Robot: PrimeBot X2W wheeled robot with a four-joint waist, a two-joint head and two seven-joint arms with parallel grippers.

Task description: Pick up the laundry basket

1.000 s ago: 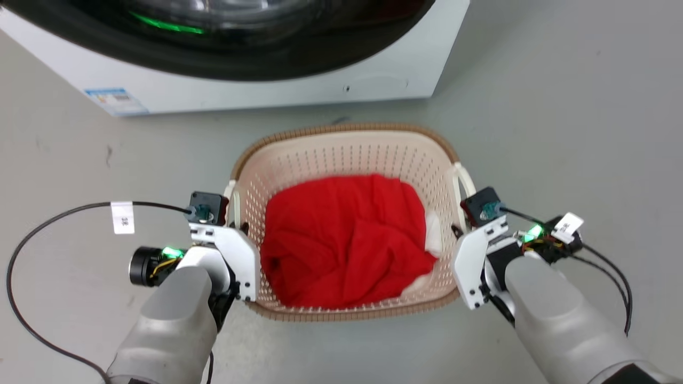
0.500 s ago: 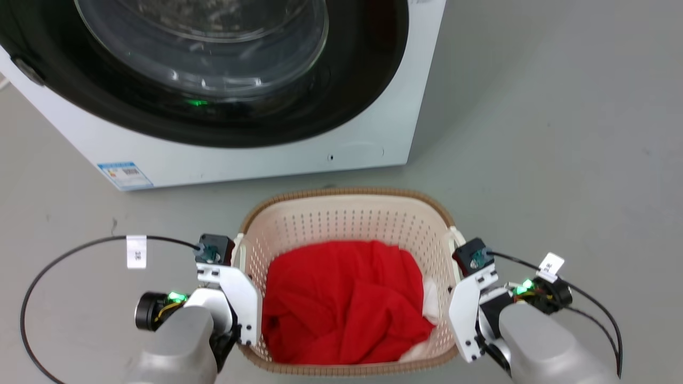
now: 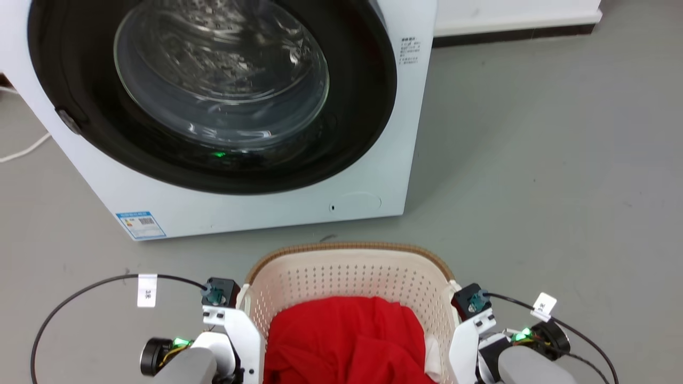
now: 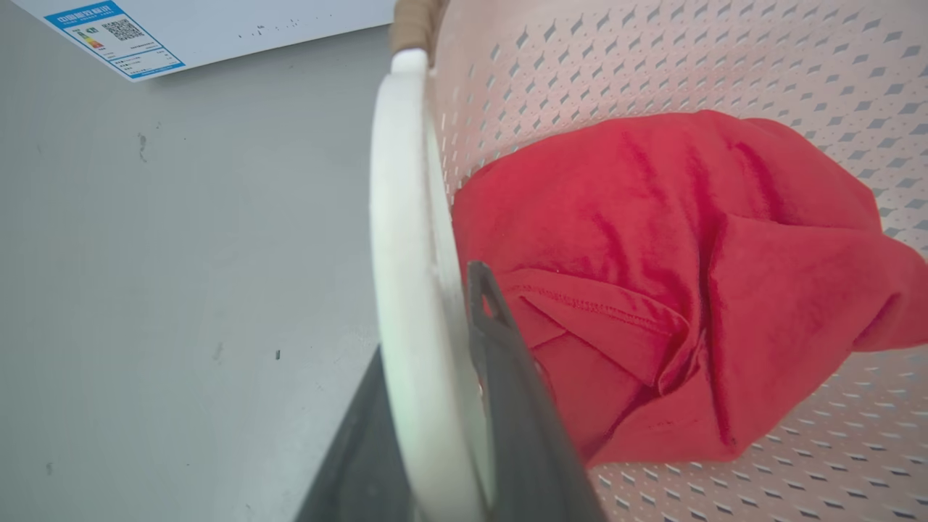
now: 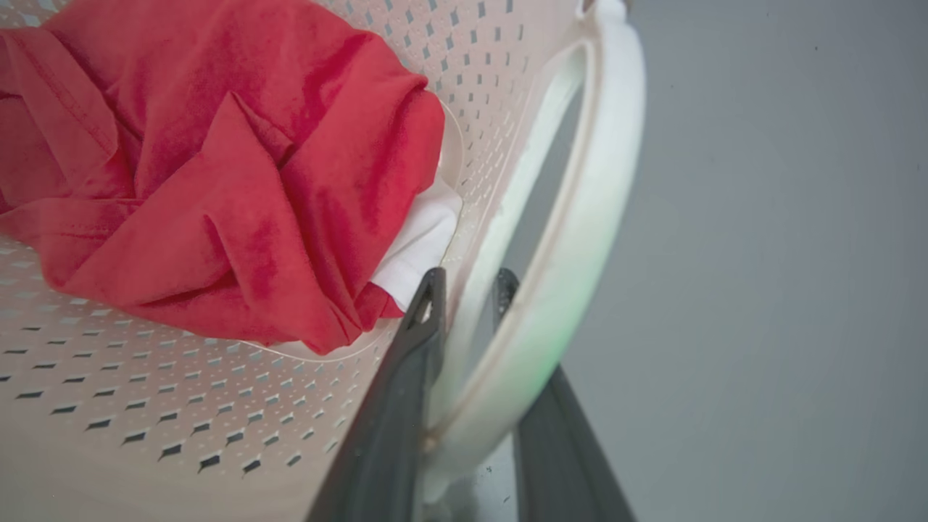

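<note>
Washing machine [image 3: 267, 213], front, lower left: blue-edged label [image 3: 141, 225] carrying a QR code [image 4: 123, 29] and coloured bars; its print is too small to read. Front, upper right: small printed sticker [image 3: 410, 50], illegible. White tag on left cable [image 3: 147, 290], white tag on right cable [image 3: 542, 306]: dark marks, unreadable.

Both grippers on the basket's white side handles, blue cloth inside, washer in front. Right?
One slip: the cloth is red, not blue; both wrist views show it. The rest stands: left gripper clamped on the left handle, right gripper on the right handle of the basket, washer in front.
</note>
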